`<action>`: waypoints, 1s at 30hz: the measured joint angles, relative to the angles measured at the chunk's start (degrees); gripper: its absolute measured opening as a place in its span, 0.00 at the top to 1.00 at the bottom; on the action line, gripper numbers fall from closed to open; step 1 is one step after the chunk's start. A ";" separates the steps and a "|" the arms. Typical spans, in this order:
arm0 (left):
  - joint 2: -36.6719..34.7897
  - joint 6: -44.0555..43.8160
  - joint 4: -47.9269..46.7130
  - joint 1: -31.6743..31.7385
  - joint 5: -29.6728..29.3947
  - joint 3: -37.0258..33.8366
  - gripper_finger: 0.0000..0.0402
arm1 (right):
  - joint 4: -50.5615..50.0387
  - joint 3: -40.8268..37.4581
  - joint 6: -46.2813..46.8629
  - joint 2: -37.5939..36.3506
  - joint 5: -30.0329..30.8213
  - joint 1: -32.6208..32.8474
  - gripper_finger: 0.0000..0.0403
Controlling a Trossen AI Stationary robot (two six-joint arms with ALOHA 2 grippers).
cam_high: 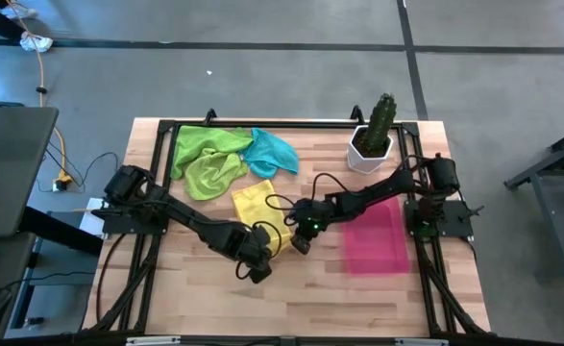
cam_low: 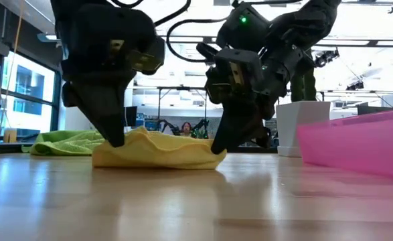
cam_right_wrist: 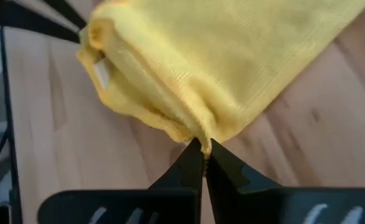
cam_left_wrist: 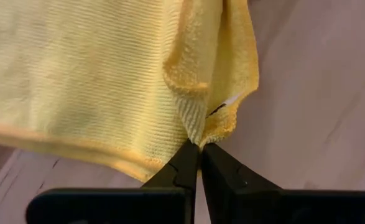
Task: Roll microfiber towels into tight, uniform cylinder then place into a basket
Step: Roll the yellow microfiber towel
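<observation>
While the yellow towel [cam_high: 259, 213] is pinched at its near edge by the closed left gripper [cam_left_wrist: 199, 149] and closed right gripper [cam_right_wrist: 202, 149], thin fabric could be lost from either pinch.

floor [cam_high: 262, 86]: grey concrete, dark seams | windows [cam_low: 22, 87]: bright, far side | ceiling: white, lit

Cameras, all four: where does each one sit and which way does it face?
High: overhead, facing down on table, both arms, pink basket.
Low: at tabletop height, facing across; both grippers pinch the yellow towel.
Left wrist: behind the left gripper, shut on a towel corner.
Right wrist: behind the right gripper, shut on the towel edge.
Shared: the yellow towel appears in all four.
</observation>
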 joint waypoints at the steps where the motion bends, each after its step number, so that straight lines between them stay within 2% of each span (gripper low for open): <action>1: 0.01 -1.36 -0.03 0.00 -0.12 0.00 0.98 | 0.21 0.00 0.63 0.00 0.02 0.01 1.00; 10: 0.02 -17.51 0.11 -1.21 -1.57 0.00 0.97 | 1.82 0.00 2.20 0.00 3.67 0.07 1.00; 18: 0.02 -32.58 -3.12 -2.01 -4.10 0.00 0.90 | 2.62 0.00 2.05 0.00 6.01 0.33 1.00; 30: 0.09 -40.50 -8.52 -2.38 -4.15 0.00 0.88 | 6.10 0.00 -2.89 0.00 9.44 0.73 1.00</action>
